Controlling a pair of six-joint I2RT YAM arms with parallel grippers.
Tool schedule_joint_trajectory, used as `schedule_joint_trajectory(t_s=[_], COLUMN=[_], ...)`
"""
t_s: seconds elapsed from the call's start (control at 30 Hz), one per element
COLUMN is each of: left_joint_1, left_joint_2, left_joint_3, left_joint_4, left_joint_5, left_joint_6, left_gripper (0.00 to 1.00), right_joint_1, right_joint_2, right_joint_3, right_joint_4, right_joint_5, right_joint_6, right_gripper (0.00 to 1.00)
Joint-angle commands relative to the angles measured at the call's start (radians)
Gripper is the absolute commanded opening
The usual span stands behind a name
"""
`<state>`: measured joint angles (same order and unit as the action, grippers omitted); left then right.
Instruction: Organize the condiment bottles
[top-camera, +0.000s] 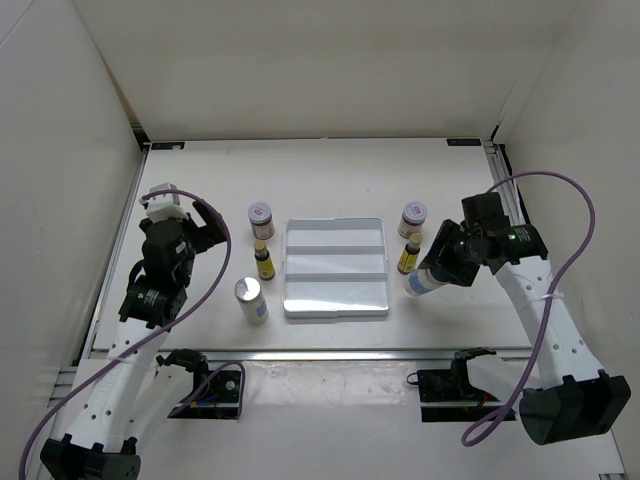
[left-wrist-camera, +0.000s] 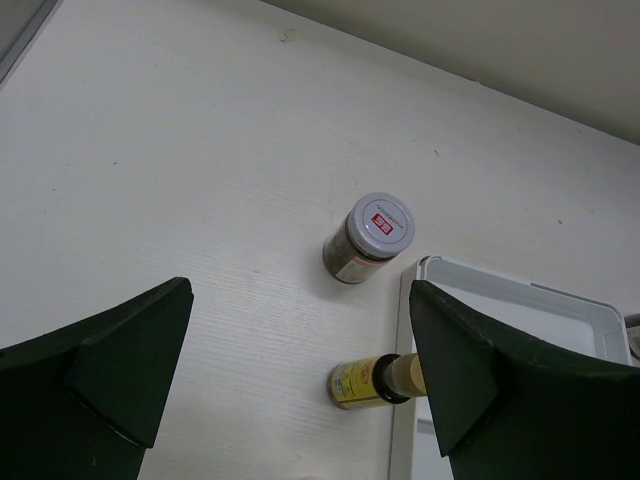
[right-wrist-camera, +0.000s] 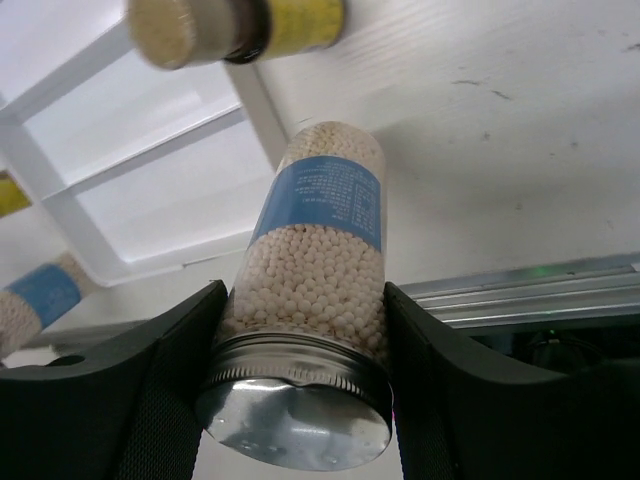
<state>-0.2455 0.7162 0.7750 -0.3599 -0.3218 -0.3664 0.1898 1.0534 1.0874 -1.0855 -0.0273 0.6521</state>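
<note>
Nearest the arms, the right gripper (right-wrist-camera: 300, 335) is clamping its fingers (right-wrist-camera: 165, 365) on the pellet bottle (right-wrist-camera: 320, 250) just below the silver cap. The bottle is sitting tilted beside the near right corner of the divided tray (top-camera: 335, 300); whether its base is touching the table (top-camera: 330, 175) cannot be told. Its blue label is carrying print too fine to read.

The second silver-capped bottle (top-camera: 250, 299) is standing upright near the tray's near left corner; the right wrist view is cutting it off at the edge.

Further back, the left slim bottle (top-camera: 263, 260) and the right slim bottle (top-camera: 409, 254) are standing on either side of the tray, their yellow labels illegible.

The left gripper (top-camera: 208, 228) is hanging over the table left of the tray with its fingers (left-wrist-camera: 100, 370) spread wide, gripping nothing.

Farthest, the left jar (left-wrist-camera: 372, 235) and the right jar (top-camera: 412, 216) are standing upright. A red mark is showing on the left jar's lid, its writing too small to read.
</note>
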Motion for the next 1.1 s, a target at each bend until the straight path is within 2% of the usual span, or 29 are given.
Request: schedule_joint_trajectory(t_s=[0.0, 0.17, 0.43, 0.63, 0.73, 0.77, 0.9, 0.97, 1.07], left_joint_1=[-0.005, -0.005, -0.005, -0.005, -0.005, -0.014, -0.052, -0.071, -0.083], left_joint_2=[-0.004, -0.004, 0.005, 0.005, 0.005, 0.015, 0.057, 0.075, 0.161], left_joint_3=[0.015, 0.015, 0.024, 0.024, 0.014, 0.013, 0.023, 0.065, 0.180], left_joint_4=[-0.005, -0.005, -0.005, -0.005, -0.005, 0.007, -0.002, -0.030, -0.182], left_joint_5=[-0.005, -0.005, 0.013, 0.023, 0.023, 0.032, 0.032, 0.010, 0.021], left_joint_6=[0.007, 0.007, 0.021, 0.021, 0.008, -0.002, 0.020, 0.029, 0.018], left_gripper=[1.00, 1.00, 1.00, 1.00, 1.00, 1.00, 1.00, 1.00, 1.00], right_joint_1=[0.055, 0.204, 0.448, 0.507, 0.507, 0.507, 0.516, 0.516, 0.539], right_joint_2=[0.003, 0.077, 0.261, 0.373, 0.405, 0.405, 0.441, 0.441, 0.441], right_joint_3=[0.065, 0.075, 0.117, 0.151, 0.151, 0.160, 0.204, 0.235, 0.334], right_joint_4=[0.028, 0.107, 0.200, 0.200, 0.200, 0.200, 0.190, 0.165, 0.141], right_joint_5=[-0.092, -0.091, 0.087, 0.176, 0.176, 0.176, 0.165, 0.179, 0.210], right_joint_6=[0.009, 0.050, 0.073, 0.073, 0.073, 0.073, 0.064, 0.046, 0.009], right_gripper=[0.01, 0.01, 0.01, 0.01, 0.17, 0.29, 0.58, 0.66, 0.79])
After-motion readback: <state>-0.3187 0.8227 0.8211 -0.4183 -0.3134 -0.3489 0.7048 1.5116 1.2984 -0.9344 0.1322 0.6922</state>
